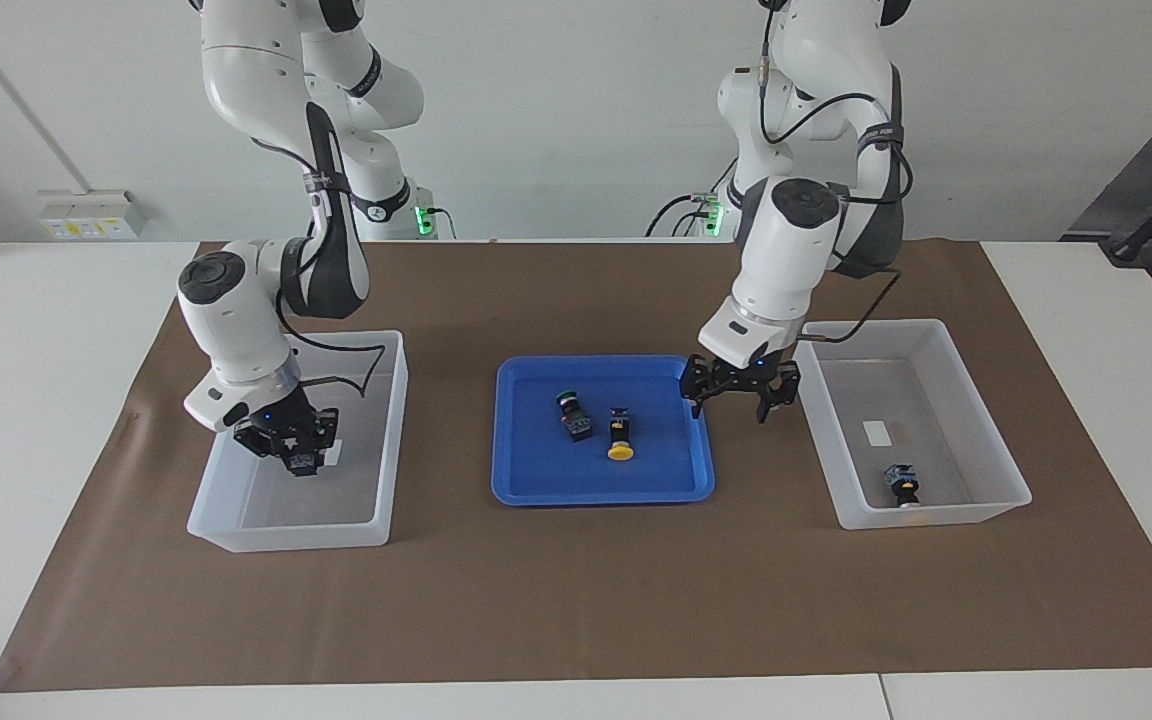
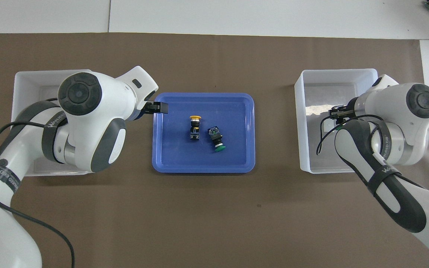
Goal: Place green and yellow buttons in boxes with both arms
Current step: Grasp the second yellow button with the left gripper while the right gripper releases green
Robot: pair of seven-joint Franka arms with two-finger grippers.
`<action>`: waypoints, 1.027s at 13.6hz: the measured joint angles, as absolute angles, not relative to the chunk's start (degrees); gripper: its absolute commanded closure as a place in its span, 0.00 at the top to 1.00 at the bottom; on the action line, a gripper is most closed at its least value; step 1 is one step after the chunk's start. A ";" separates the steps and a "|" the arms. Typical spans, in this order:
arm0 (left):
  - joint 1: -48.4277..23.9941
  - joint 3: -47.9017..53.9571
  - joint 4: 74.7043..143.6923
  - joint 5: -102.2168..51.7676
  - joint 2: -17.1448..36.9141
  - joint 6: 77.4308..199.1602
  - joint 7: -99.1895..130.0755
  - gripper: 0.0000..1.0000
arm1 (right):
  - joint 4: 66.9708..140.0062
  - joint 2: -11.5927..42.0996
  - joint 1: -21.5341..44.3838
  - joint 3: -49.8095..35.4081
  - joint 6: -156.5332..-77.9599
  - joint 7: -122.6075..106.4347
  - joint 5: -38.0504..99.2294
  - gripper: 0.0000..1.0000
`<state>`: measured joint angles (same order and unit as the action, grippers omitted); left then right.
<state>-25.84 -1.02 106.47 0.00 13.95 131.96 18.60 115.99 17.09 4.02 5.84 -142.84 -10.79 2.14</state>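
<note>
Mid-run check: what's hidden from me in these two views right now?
Overhead view: the left arm covers most of its box and the loose button inside.
Overhead view: the right arm's wrist mostly hides the right gripper and its held button.
Facing view: the held button's cap, covered by the fingers.
</note>
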 measured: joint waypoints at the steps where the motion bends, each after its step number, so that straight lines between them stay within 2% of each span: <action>1: -27.59 -1.03 106.46 0.03 14.95 132.76 21.46 1.00 | 116.22 17.10 3.88 5.84 -142.95 -10.79 2.14 0.05; 2: -29.33 -1.02 106.46 0.09 16.02 133.72 24.10 1.00 | 116.35 17.14 3.80 5.84 -143.20 -10.79 2.14 0.22; 3: -31.07 -1.01 106.45 0.13 17.26 134.93 26.55 1.00 | 116.46 17.25 3.76 5.84 -143.78 -10.79 2.14 0.50; 4: -32.44 -1.00 106.45 0.15 18.37 136.26 28.54 1.00 | 116.55 17.40 3.74 5.84 -144.21 -10.79 2.14 0.69; 6: -33.88 -1.02 106.42 0.20 20.05 138.28 31.07 1.00 | 116.59 17.60 3.74 5.83 -144.38 -10.79 2.14 0.93; 7: -34.23 -1.05 106.43 0.20 20.60 138.92 31.64 1.00 | 116.59 17.62 3.74 5.82 -144.38 -10.79 2.14 1.00; 11: -35.07 -0.98 106.84 0.21 21.93 141.67 34.28 1.00 | 116.03 17.20 4.06 5.59 -143.86 -10.68 2.14 1.00; 13: -35.45 -1.00 107.85 0.22 22.29 143.62 35.12 0.93 | 114.74 15.74 4.25 5.01 -140.50 -10.32 2.16 1.00; 14: -35.54 -1.03 108.38 0.22 22.55 144.40 35.28 0.86 | 113.73 14.62 4.58 4.68 -138.15 -9.56 2.16 1.00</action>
